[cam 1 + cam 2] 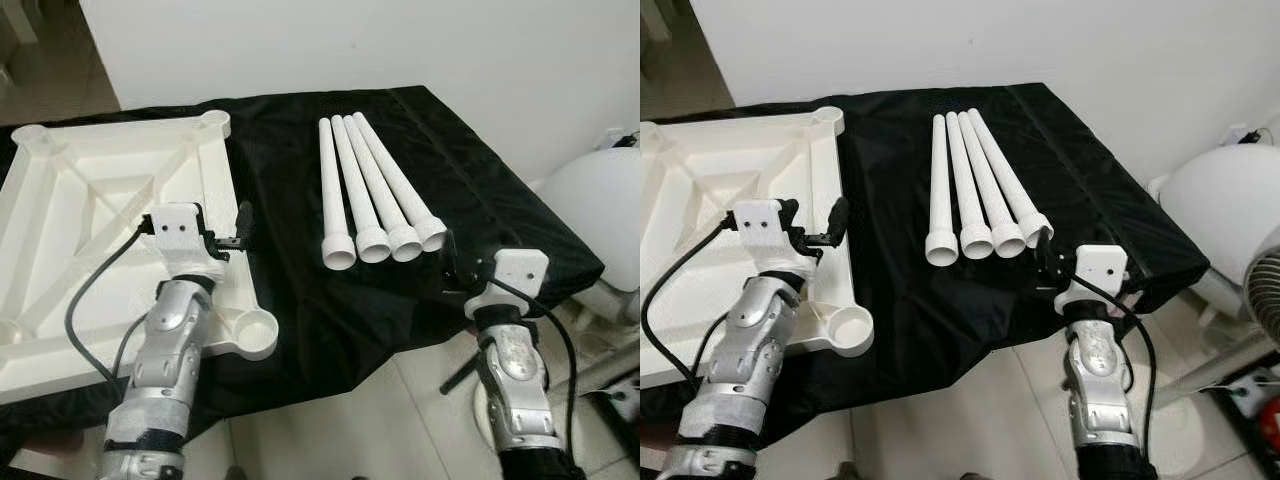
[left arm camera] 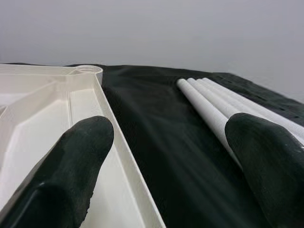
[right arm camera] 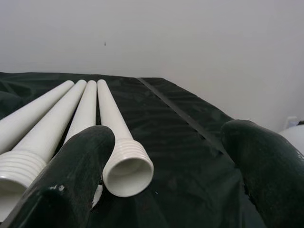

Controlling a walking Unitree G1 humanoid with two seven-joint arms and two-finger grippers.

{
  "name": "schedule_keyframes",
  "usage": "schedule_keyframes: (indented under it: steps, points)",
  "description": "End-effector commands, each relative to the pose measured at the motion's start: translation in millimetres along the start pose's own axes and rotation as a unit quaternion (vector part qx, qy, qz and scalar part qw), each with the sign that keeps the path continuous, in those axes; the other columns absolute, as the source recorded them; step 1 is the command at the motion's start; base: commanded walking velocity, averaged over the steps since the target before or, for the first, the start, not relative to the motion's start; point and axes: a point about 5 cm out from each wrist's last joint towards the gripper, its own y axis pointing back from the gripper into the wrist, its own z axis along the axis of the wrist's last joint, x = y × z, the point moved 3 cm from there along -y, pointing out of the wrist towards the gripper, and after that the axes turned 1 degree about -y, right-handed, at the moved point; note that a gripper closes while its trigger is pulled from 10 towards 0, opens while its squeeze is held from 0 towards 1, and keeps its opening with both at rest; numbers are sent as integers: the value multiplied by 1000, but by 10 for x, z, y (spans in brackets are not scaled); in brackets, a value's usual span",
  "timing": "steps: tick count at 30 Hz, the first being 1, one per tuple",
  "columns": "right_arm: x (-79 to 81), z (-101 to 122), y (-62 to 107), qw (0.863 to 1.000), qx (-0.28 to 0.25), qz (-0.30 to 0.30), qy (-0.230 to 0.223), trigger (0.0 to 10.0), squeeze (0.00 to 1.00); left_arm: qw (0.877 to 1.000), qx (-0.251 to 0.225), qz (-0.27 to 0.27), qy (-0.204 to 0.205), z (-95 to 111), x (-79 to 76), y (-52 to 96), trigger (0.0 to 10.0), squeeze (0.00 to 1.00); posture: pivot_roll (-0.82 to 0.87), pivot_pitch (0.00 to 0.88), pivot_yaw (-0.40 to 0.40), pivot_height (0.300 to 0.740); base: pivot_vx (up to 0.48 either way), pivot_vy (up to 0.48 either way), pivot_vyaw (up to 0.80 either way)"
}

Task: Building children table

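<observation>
Fingers (image 2: 71, 175) of our left gripper (image 1: 228, 240) are spread apart above the right edge of the white tabletop (image 1: 60, 200), arm reaching forward. Our right gripper (image 1: 1048, 262), also spread, sits just beside the nearest of four white legs (image 1: 372, 190) on the black-draped desk (image 1: 480, 190).

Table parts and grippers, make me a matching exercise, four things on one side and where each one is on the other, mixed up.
Things:
1. tabletop
2. four legs
3. left gripper
4. right gripper

Places:
A. at the threaded end of the outermost leg
B. upside down on the robot's left of the black cloth
C. side by side mid-cloth, fanned out
D. over the tabletop's right edge

Pairs: 1-B, 2-C, 3-D, 4-A
</observation>
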Motion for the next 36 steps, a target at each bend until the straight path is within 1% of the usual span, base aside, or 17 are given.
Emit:
schedule_keyframes:
  steps: [1,7,14,30,36]
  points:
    - [18,-10,12,1000,0,3,-4,10000,0,1000,3,9,-9,-16,58,17,10000,0,40,66,-16,740,0,0,0]
    - [70,-25,9,1000,4,15,-7,10000,0,1000,-1,12,-8,-2,76,16,10000,0,43,61,-17,740,0,0,0]
    - [86,-29,16,1000,4,19,-8,10000,0,1000,-1,13,-6,-1,88,11,10000,0,43,58,-17,740,0,0,0]
    - [120,-44,8,1000,4,26,-7,10000,0,1000,-4,12,-2,11,73,8,10000,0,52,42,-18,740,0,417,0]
    - [134,-52,9,1000,4,28,-9,10000,0,1000,-8,7,-9,23,52,13,10000,0,56,39,-19,740,0,0,0]
